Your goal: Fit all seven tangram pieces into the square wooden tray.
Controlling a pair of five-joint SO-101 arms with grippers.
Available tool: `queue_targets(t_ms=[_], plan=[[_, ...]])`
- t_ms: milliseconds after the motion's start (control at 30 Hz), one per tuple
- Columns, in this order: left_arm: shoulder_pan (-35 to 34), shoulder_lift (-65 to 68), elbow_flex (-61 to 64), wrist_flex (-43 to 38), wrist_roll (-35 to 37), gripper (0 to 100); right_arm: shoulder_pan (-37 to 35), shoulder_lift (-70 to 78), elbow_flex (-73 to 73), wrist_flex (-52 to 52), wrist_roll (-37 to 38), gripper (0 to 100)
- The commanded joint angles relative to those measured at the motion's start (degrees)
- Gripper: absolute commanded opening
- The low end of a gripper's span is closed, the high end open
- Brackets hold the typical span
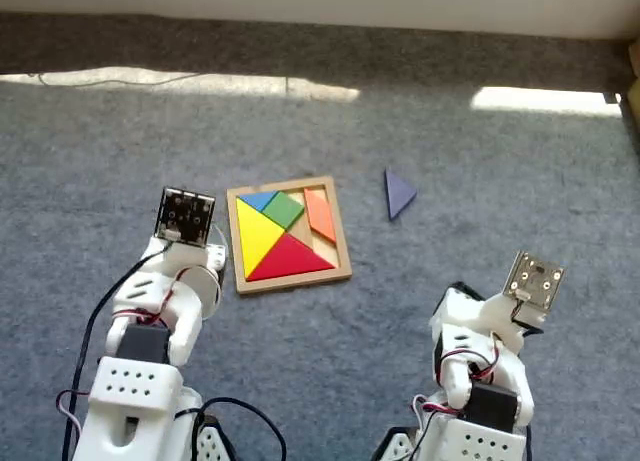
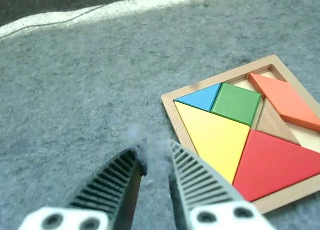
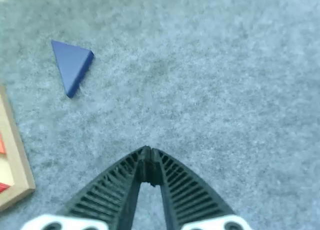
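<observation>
From above, your square wooden tray [image 1: 344,243] holds flat coloured pieces [image 1: 262,236]; the blue triangle [image 1: 398,194] lies apart on the fuzzy grey tabletop [image 1: 500,181]. Left wrist: left pincer [image 2: 154,152] narrowly parted beside the tray. Right wrist: right pincer [image 3: 148,157] pinched together, bare tabletop between it and the triangle.

Square wooden tray [image 1: 290,279] nearly filled with coloured pieces [image 1: 257,236], dark blue triangle [image 1: 398,193] flat, well apart
</observation>
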Motion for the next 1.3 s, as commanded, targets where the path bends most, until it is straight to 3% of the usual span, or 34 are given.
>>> queue_targets(t_ms=[0, 167, 300, 500, 767, 1000, 1267], plan=[[-0.6, -6.5, 4.4, 0.0, -0.2, 8, -3.0, -0.6, -12.2, 3.1, 0.3, 0.4], [-1.9, -13.1, 9.6, 0.2, -0.1, 8, -12.8, -0.6, -22.4, 3.4, -3.0, 0.4], [-3.0, -18.2, 13.0, 0.3, -0.1, 8, -19.4, 1.5, -22.5, -3.6, -9.1, 0.4], [-3.1, -23.7, 13.8, 4.0, -0.1, 8, -26.2, 21.4, -27.2, -9.2, -10.5, 0.4], [-3.1, -26.9, 13.8, 6.9, -0.3, 8, -34.0, 53.7, -41.8, -18.0, 11.3, 0.6], [-3.1, -26.9, 13.8, 6.9, -0.3, 8, -35.7, 77.0, -47.4, -29.8, 12.3, 0.6], [-3.1, -26.9, 13.8, 7.2, -0.3, 8, -37.1, 95.5, -56.0, -31.9, 12.1, 0.6]])
